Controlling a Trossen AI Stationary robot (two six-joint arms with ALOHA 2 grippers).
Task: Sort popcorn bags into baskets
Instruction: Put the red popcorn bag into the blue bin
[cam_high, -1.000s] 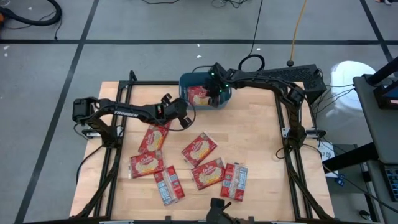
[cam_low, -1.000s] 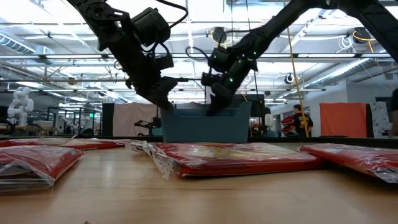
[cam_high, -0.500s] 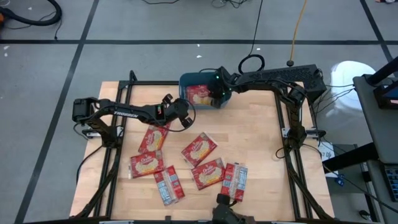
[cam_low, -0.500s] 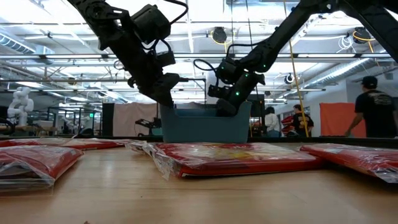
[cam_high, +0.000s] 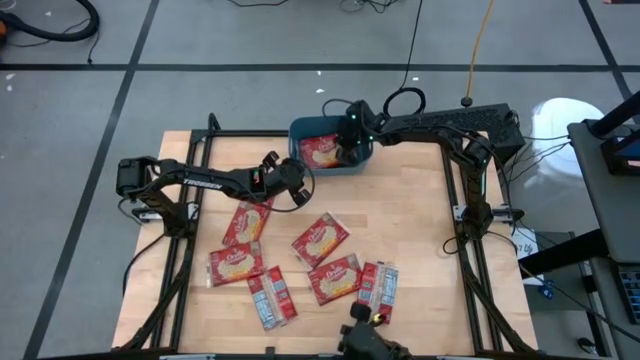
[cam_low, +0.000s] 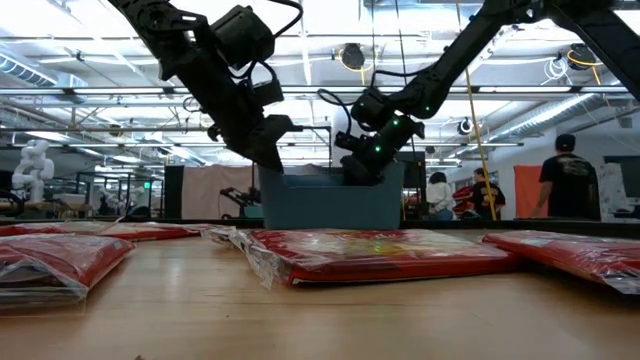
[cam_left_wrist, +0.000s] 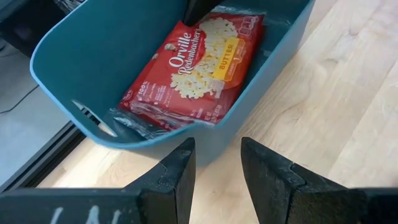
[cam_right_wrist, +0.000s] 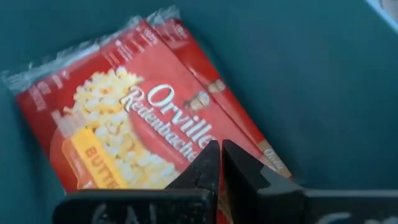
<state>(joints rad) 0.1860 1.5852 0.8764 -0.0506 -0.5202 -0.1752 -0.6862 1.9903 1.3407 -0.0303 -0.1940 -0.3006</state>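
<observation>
Reaching into the tub, the right gripper (jaws nearly closed, empty) hovers over a popcorn bag.

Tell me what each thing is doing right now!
teal basket: upright at the table's far edge, holding popcorn.
popcorn bag in the basket: lying label up, on another bag.
six popcorn bags on the table: lying flat, untouched; two show their backs.
left end effector: open, empty, beside the basket.
right end effector: inside the basket, fingers nearly together, just over the top bag.
people: standing far behind the table.
</observation>
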